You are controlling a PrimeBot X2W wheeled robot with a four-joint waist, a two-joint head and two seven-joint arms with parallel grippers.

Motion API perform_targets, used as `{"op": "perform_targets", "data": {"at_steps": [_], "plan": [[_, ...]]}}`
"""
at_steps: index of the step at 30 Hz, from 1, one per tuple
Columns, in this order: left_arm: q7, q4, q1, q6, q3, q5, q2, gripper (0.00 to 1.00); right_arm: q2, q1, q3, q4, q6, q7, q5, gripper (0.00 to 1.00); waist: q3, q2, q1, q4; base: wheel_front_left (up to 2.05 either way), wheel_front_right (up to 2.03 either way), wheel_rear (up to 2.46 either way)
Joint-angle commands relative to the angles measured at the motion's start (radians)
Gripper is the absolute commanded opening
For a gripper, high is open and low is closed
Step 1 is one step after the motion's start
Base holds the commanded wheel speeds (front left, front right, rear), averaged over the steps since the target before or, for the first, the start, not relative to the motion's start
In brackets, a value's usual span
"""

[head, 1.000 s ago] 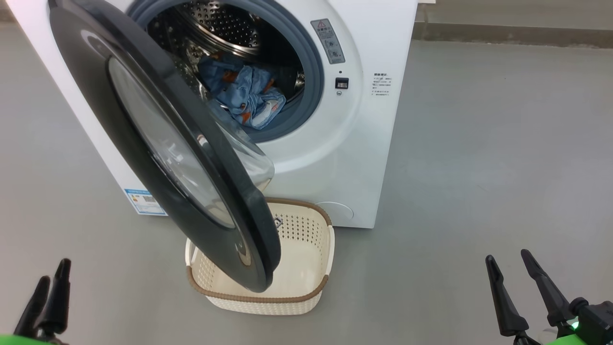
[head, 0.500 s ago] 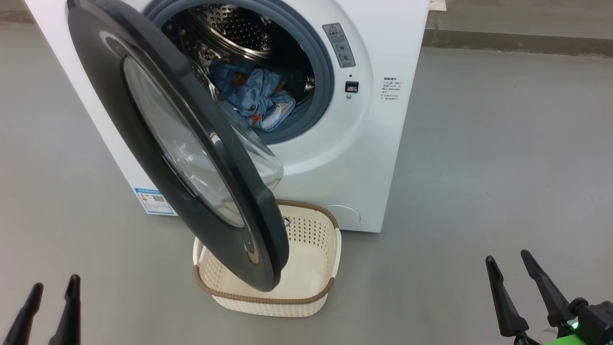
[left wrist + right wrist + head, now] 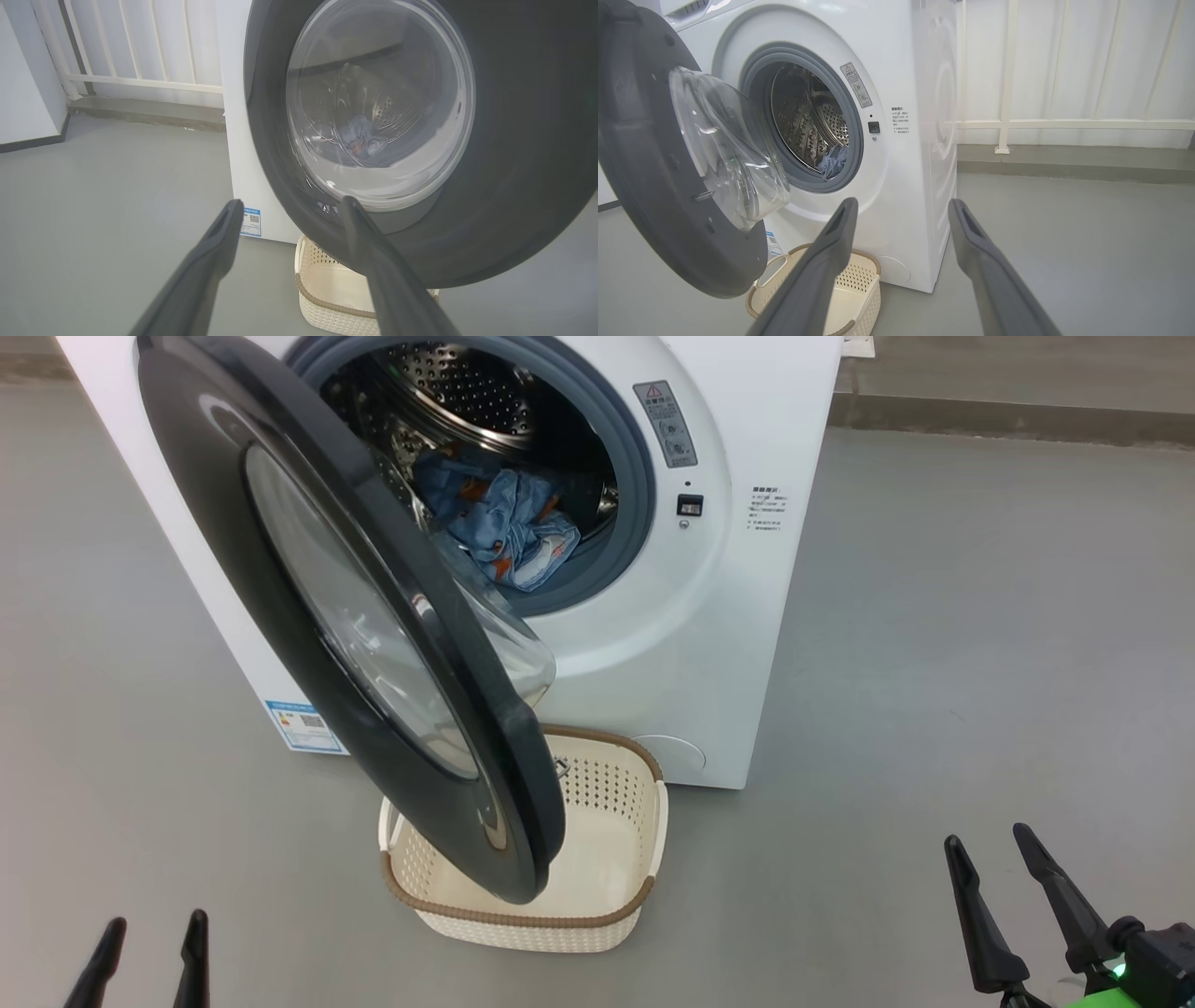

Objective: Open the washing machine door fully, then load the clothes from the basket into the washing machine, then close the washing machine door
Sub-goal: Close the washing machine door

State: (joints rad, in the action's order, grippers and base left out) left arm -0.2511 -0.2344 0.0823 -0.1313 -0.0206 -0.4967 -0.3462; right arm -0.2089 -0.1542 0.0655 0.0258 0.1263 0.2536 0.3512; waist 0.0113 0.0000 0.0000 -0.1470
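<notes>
Holding our left hand (image 3: pixel 156 924) and right hand (image 3: pixel 988 840) spread, empty, we see clothes (image 3: pixel 504 527) in the washer (image 3: pixel 766 411), its open door (image 3: pixel 196 523) above the basket (image 3: pixel 504 917).

Bright, even, diffuse light fills the scene. The grey floor (image 3: pixel 934 616) carries only faint, soft shadows near the basket (image 3: pixel 523 919). The glossy black rim of the washing machine door (image 3: pixel 196 513) shows pale streaks of glare, and in the left wrist view its glass is hazy with reflections. The white washing machine (image 3: pixel 915 116) looks almost washed out on its right side. Both wrist views bend straight lines towards the edges, and the jaws, close to the lens, are soft.
</notes>
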Motion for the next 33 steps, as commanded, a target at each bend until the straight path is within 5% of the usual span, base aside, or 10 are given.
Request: {"op": "perform_targets", "data": {"at_steps": [1, 27, 28, 30, 31, 33], "plan": [[-0.011, 0.017, -0.021, 0.001, 0.047, 0.01, -0.013, 1.0, -0.026, 0.024, 0.023, -0.023, 0.004, 0.008, -0.006, 1.0, -0.001, 0.0, 0.0, 0.001, 0.0, 0.0, 0.0], [-0.011, 0.039, -0.011, 0.001, 0.057, 0.052, 0.015, 1.0, -0.008, 0.015, 0.008, -0.022, 0.004, 0.008, -0.009, 1.0, -0.002, 0.0, 0.0, 0.007, 0.0, 0.0, 0.0], [-0.011, 0.04, -0.011, 0.001, 0.056, 0.052, 0.016, 1.0, -0.009, 0.016, 0.007, -0.022, 0.004, 0.008, -0.009, 0.95, -0.002, 0.0, 0.0, 0.006, 0.0, 0.0, 0.0], [-0.011, 0.041, -0.011, 0.001, 0.054, 0.052, 0.018, 1.0, -0.01, 0.017, 0.006, -0.022, 0.004, 0.008, -0.009, 0.54, -0.002, 0.0, 0.0, 0.004, 0.0, 0.0, 0.0], [-0.011, 0.042, -0.011, 0.001, 0.054, 0.052, 0.019, 1.0, -0.01, 0.018, 0.006, -0.022, 0.004, 0.008, -0.009, 0.43, -0.001, 0.0, 0.0, 0.003, 0.0, 0.0, 0.0], [-0.011, 0.043, -0.01, 0.001, 0.053, 0.052, 0.022, 1.0, -0.011, 0.02, 0.005, -0.02, 0.004, 0.008, -0.009, 0.05, 0.0, 0.0, 0.0, -0.001, 0.0, 0.0, 0.0]]}}
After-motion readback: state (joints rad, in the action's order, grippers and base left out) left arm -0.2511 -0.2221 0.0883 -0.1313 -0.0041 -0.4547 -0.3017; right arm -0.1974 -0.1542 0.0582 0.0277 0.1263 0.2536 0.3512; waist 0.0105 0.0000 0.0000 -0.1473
